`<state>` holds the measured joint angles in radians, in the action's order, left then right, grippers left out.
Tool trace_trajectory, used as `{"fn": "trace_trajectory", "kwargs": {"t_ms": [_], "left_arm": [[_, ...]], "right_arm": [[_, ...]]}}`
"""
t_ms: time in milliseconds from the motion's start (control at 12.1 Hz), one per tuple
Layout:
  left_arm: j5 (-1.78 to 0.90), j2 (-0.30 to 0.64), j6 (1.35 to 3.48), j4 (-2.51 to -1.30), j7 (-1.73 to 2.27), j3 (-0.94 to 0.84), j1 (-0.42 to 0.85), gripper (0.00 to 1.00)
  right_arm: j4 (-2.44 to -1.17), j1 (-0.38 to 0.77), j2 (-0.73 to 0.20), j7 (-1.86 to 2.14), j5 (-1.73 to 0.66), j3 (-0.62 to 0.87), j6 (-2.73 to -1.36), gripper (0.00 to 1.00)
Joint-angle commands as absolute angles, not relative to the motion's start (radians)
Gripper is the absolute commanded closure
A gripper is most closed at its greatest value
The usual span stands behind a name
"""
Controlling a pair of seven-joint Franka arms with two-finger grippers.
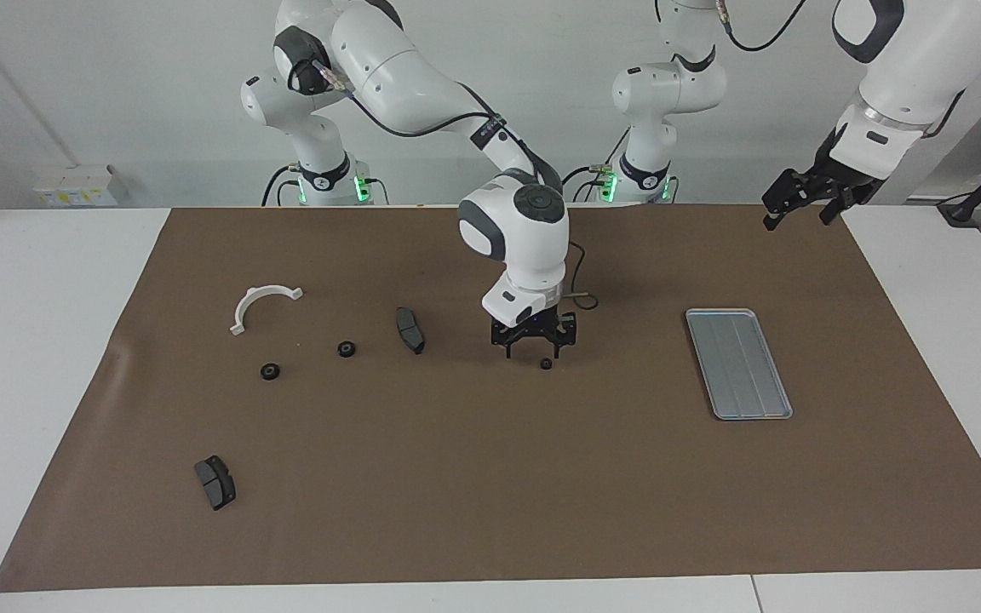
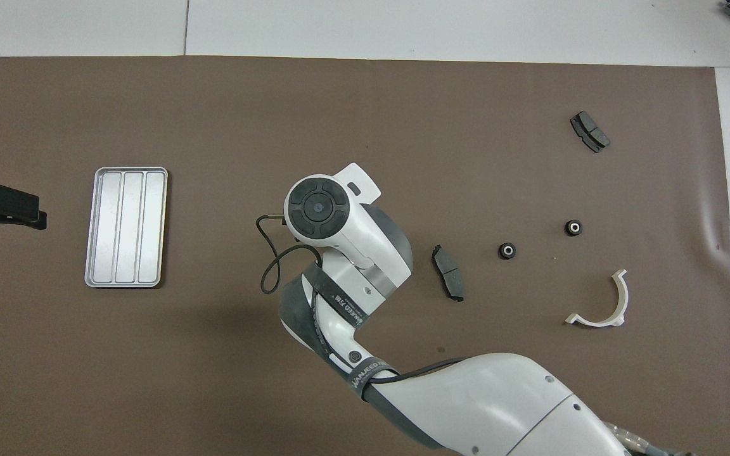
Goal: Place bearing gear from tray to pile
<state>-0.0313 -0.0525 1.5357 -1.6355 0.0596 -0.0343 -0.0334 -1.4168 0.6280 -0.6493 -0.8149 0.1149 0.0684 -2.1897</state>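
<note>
- Brown mat (image 1: 490, 477): my right gripper (image 1: 533, 340) hangs spread and empty just above a bearing gear (image 1: 546, 363), well apart from the bare tray (image 1: 739, 363).
- Left gripper (image 1: 797, 200) waits open.
- Risk: an off-centre close could flick the gear away from the pile's brake pad (image 1: 410, 329).

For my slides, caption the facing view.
Right gripper poised over a small black bearing gear on the brown mat; grey tray empty, left gripper waiting.

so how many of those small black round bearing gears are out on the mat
3. One lies just under the right end effector, hidden overhead by that arm. Two lie near the white half-ring bracket: one beside the dark grey pad, one farther out.
</note>
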Motion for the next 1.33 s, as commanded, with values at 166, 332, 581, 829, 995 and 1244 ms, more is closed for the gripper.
{"fn": "trace_trajectory", "kwargs": {"t_ms": [166,332,581,829,995,1244], "left_arm": [[-0.017,-0.084,1.563,-1.674,0.058,-0.029,-0.037,0.00],[-0.018,-0.083,1.562,-1.672,0.060,-0.029,-0.037,0.00],[-0.018,-0.086,1.565,-1.671,0.064,-0.029,-0.035,0.00],[-0.020,-0.100,1.571,-1.657,0.066,-0.025,-0.040,0.00],[-0.018,-0.088,1.569,-1.649,0.067,-0.026,-0.040,0.00],[-0.017,-0.083,1.571,-1.634,0.071,-0.026,-0.040,0.00]], "right_arm": [[-1.368,0.638,-0.690,-0.838,0.167,0.071,-2.169,0.19],[-1.368,0.659,-0.702,-0.845,0.173,0.069,-2.193,0.21],[-1.368,0.672,-0.722,-0.865,0.195,0.069,-2.207,0.27],[-1.368,0.673,-0.719,-0.871,0.210,0.069,-2.203,0.42],[-1.370,0.670,-0.721,-0.870,0.216,0.071,-2.206,0.46],[-1.388,0.672,-0.719,-0.876,0.212,0.069,-2.276,0.46]]}}
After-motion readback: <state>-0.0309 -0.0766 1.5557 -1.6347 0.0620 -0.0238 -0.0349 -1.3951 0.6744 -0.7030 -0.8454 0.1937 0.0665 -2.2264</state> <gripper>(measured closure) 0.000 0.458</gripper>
